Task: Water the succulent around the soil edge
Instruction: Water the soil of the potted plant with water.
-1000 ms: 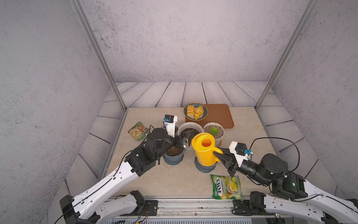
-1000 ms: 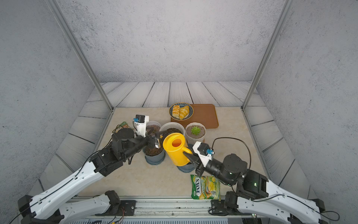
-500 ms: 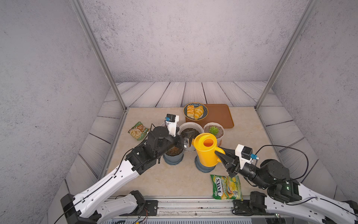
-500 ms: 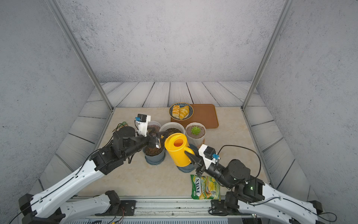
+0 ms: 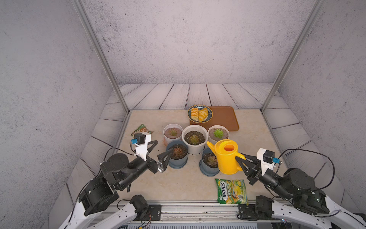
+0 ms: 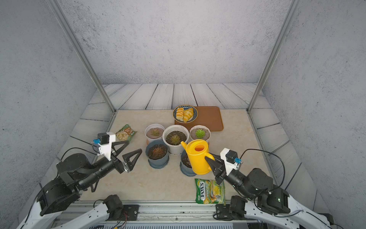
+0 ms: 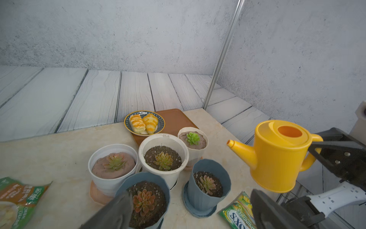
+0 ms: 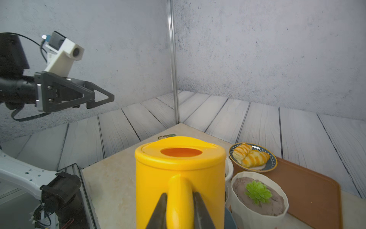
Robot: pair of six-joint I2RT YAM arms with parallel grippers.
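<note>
1. Five pots cluster mid-table, each with one succulent. A large white pot [image 5: 193,149] sits between two smaller white ones, with a left blue-grey pot [image 5: 177,163] and a right blue-grey pot [image 5: 206,171] in front.
2. Yellow watering can [image 5: 227,160] hangs upright and level, clear of the table, over the right blue-grey pot.
3. Its long axis runs from handle to spout, leading away from the right gripper [image 8: 180,195] toward the robot's left and slightly rearward. The spout slants upward, and in both top views its tip lies close to the large white pot's rim.
4. Right gripper is narrow, clamped on the can's handle with one finger on each side.
5. Left gripper [image 5: 163,147] has its jaws wide and holds nothing; it is in the air just beside the left blue-grey pot.
6. Green-and-yellow candy bag [image 5: 231,191] lies flat near the front edge, printed "FOX'S SPRING TEA".
7. Green-and-orange snack packet [image 7: 17,196] lies left of the pots; its print is too blurred to read.
</note>
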